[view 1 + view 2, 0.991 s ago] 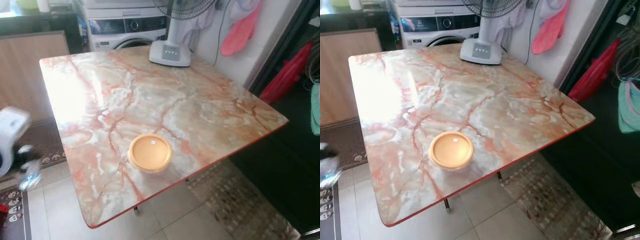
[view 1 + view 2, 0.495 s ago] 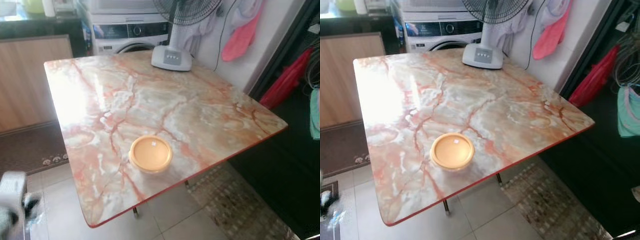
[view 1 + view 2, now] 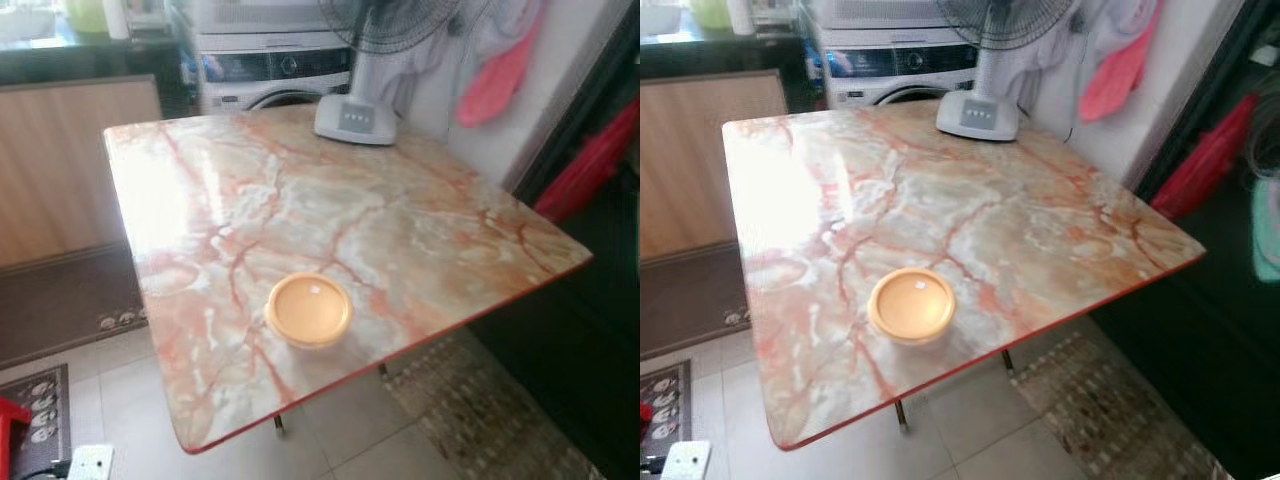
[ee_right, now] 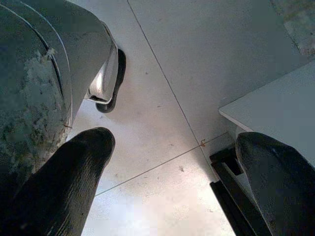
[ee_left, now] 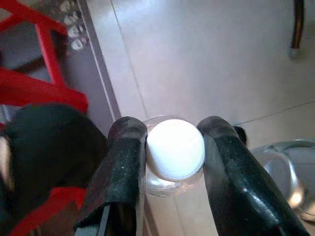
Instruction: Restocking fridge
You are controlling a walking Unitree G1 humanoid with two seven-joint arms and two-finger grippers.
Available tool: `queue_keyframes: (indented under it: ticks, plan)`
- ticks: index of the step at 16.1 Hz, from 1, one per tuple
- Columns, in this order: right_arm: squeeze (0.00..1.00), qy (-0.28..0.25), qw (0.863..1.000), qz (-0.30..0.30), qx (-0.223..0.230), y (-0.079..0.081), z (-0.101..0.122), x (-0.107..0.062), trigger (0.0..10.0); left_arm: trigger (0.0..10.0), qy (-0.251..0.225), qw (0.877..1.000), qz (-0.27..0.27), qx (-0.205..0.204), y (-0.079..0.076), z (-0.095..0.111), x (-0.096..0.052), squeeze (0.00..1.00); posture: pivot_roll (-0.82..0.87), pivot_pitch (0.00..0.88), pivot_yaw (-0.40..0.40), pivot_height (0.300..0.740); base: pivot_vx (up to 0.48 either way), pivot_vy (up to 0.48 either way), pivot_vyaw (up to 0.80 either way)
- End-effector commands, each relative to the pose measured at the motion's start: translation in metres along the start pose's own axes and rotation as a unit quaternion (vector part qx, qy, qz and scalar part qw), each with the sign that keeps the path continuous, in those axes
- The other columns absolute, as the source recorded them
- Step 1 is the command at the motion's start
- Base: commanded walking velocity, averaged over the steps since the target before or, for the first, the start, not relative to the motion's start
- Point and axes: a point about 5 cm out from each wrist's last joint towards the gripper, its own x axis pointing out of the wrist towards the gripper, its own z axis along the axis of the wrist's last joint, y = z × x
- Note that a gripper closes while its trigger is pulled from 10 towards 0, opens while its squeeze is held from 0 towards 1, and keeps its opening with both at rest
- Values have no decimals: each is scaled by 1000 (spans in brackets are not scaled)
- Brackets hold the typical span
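Note:
A round container with a yellow lid [image 3: 308,309] sits near the front edge of the marble-patterned table [image 3: 420,220]. In the left wrist view, my left gripper [image 5: 173,132] is shut on a clear bottle with a white cap [image 5: 175,151]. It holds the bottle low over the tiled floor. In the right wrist view, my right gripper [image 4: 174,142] hangs open above the floor tiles with nothing between its fingers.
A fan base [image 3: 356,118] stands at the table's far edge, with a washing machine [image 3: 275,70] behind it. A wooden cabinet [image 3: 70,160] and dark mat [image 3: 60,310] lie to the left. A red frame [image 5: 34,88] stands near the bottle. A patterned rug [image 3: 480,410] is at the right.
My left arm, with something clear in its gripper, sank down the left edge of the eye views and passed almost out of them. The camera turned slightly left; the container stayed put.

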Motion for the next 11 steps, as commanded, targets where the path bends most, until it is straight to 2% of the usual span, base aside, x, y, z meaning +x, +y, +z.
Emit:
queue_keyframes:
  ticks: [1,2,5,7,11]
  plan:
    - [0,1,1000,4,-4,2,-1,0,10000,10000,-3,1000,11,26,0,-4,1,0,232,0,-92,740,0,0,0]
    - [0,3,1000,3,-3,2,-3,0,10000,10000,-7,999,-10,38,-16,-8,4,0,213,0,-85,740,0,0,0]
    - [0,-2,1000,-6,16,-1,-6,-1,10000,10000,-1,998,-27,53,-32,-12,6,0,179,0,-71,740,0,0,0]
    - [0,-2,1000,-8,21,-2,-8,-2,10000,10000,2,999,-19,31,-39,-8,9,0,148,0,-54,740,0,0,0]
    - [0,-4,999,-9,34,0,-11,-2,10000,10000,5,999,-27,31,-46,-6,11,0,114,0,-24,740,0,0,0]
